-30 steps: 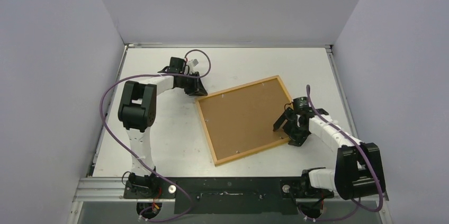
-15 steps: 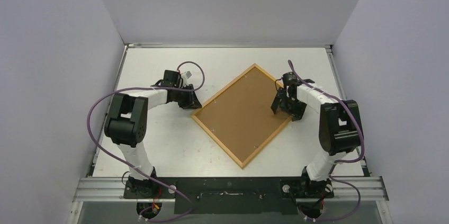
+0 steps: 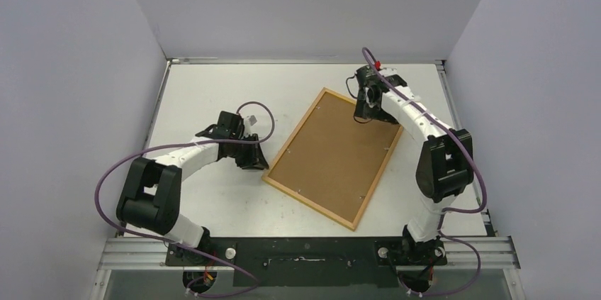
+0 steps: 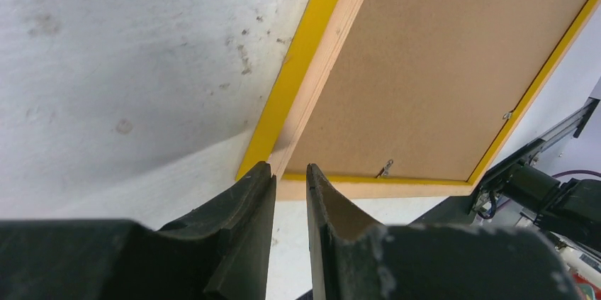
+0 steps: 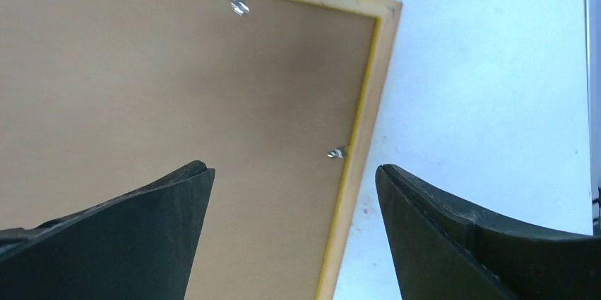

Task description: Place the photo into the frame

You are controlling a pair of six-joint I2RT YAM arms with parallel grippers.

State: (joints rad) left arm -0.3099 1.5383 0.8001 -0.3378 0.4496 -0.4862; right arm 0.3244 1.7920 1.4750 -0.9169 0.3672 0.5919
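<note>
The frame (image 3: 308, 204) lies face down on the white table, its light-wood back and brown backing board (image 3: 333, 151) up, turned diagonally. Its yellow rim (image 4: 301, 52) shows in the left wrist view. My left gripper (image 3: 256, 162) is at the frame's left corner; its jaws (image 4: 287, 169) are nearly closed, with the corner's tip wedged between the fingertips. My right gripper (image 3: 365, 108) stands open over the far right edge: one finger hangs above the backing board (image 5: 177, 80), the other above bare table, the rim (image 5: 368, 101) between them. The photo is out of view.
Small metal tabs (image 5: 339, 152) hold the backing board in. Grey walls close the table on the left, back and right. An aluminium rail (image 3: 305, 250) with both arm bases runs along the near edge. Purple cables loop off both arms.
The frame has turned counter-clockwise and its left corner has slid nearer, my left gripper moving with it. My right gripper has swept from the near right to the far edge and opened a little wider.
</note>
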